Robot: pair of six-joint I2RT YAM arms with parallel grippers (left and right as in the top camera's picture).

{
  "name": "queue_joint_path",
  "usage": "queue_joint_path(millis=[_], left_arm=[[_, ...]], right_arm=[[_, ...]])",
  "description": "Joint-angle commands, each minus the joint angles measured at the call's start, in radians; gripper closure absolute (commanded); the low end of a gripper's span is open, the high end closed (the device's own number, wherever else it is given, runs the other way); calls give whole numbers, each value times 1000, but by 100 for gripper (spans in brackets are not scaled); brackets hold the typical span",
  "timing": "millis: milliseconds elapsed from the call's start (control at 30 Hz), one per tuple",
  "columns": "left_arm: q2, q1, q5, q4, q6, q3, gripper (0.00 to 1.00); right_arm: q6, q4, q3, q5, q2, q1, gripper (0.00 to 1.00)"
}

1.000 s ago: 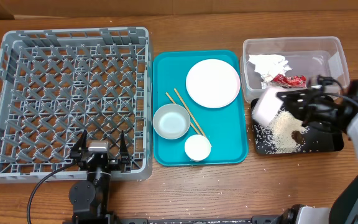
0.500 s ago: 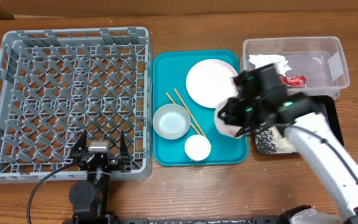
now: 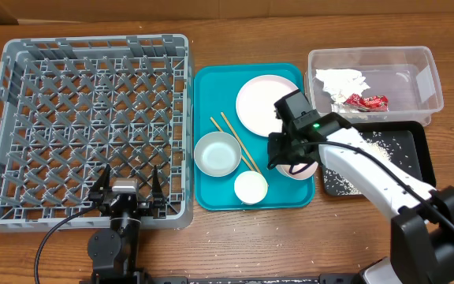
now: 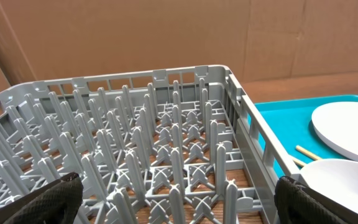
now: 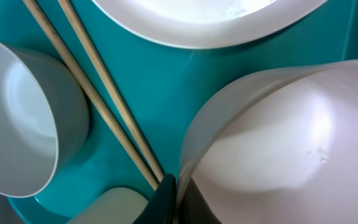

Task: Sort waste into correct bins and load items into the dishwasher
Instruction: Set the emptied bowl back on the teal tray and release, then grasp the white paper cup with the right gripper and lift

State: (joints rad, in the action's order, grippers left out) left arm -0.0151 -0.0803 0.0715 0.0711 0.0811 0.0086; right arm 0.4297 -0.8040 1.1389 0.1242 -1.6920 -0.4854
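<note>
right gripper (image 5: 176, 199): clamped on white bowl (image 5: 278, 149) rim
left gripper (image 3: 128, 188): jaws apart, empty
bowl: probably light, rigid, slick; shallow rim pinch could slip

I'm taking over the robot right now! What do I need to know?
Left end effector: open, holding nothing, at the near edge of the dish rack.
Right end effector: shut on the rim of a white bowl, at the right edge of the teal tray.
Done: napkin and red wrapper are in the clear tub; rice lies in the black tray.
Left: plate, grey-blue bowl, small cup and chopsticks sit on the teal tray; no dishes are in the rack yet.
</note>
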Motion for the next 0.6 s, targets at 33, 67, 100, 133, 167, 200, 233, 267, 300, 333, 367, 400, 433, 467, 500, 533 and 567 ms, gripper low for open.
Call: queue_joint_path(millis=[33, 67, 100, 133, 167, 200, 233, 267, 300, 333, 367, 400, 433, 467, 500, 533, 567], left_arm=[[11, -4, 4, 1, -6, -4, 0], [11, -4, 4, 1, -6, -4, 0], [11, -4, 4, 1, -6, -4, 0], [10, -4, 4, 1, -6, -4, 0], [11, -4, 4, 1, -6, -4, 0], [11, -4, 4, 1, -6, -4, 0], [11, -4, 4, 1, -6, -4, 0], [11, -4, 3, 1, -6, -4, 0], [11, -4, 3, 1, -6, -4, 0], [11, -4, 4, 1, -6, -4, 0], [11, -4, 4, 1, -6, -4, 0], [11, -4, 4, 1, -6, -4, 0], [11, -4, 4, 1, -6, -4, 0], [11, -4, 4, 1, -6, -4, 0], [11, -4, 3, 1, -6, -4, 0], [11, -4, 4, 1, -6, -4, 0], [11, -4, 4, 1, -6, -4, 0]], right_arm=[[0, 0, 22, -18, -19, -2, 96], [-11, 6, 22, -18, -19, -13, 96], [-11, 9, 22, -18, -19, -19, 94], [-11, 14, 22, -16, -19, -26, 88], [-11, 21, 23, -11, -19, -32, 82], [-12, 28, 24, -3, -19, -37, 72], [-19, 35, 28, 17, -19, -39, 63], [-28, 37, 34, 32, -19, -39, 58], [-37, 36, 43, 50, -19, -39, 55], [-37, 32, 57, 63, -19, -39, 52], [-37, 27, 71, 72, -19, -39, 51], [-37, 14, 93, 78, -19, -39, 51], [-37, -4, 120, 80, -19, -37, 50], [-37, -26, 148, 80, -19, -36, 50], [-37, -53, 181, 80, -19, -35, 50], [-37, -79, 211, 80, -19, -35, 49], [-37, -113, 245, 80, -19, -35, 49]])
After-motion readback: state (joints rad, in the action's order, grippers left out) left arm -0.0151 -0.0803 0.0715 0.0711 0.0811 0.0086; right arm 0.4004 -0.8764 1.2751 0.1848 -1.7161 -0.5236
